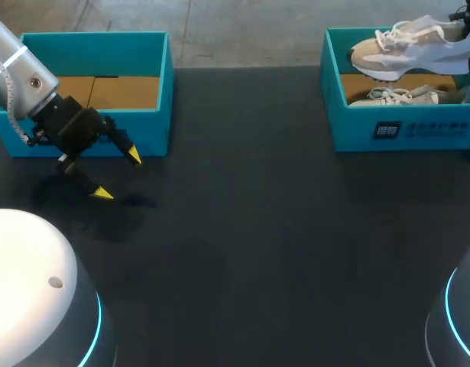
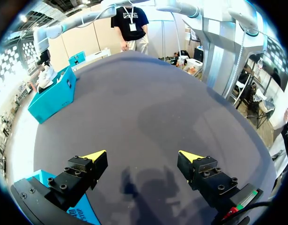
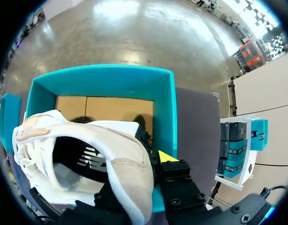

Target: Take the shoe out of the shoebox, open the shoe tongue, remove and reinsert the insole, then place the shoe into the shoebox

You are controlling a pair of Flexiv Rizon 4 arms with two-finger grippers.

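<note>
Black jaws, yellow tips [image 1: 102,193], silver arm [image 1: 21,76]

- Soft overhead light falls evenly on your dark table [image 1: 280,229]; the left wrist view shows a pale sheen across it;
- your left gripper [image 1: 118,175] casts a faint shadow just beneath;
- the shoe [image 3: 125,159] is bright outside, dark inside; it shades the shoebox [image 3: 101,79] floor.

The dark, matte tabletop [image 1: 257,229] is plain and evenly lit, with soft faint shadows lying on it.
</note>
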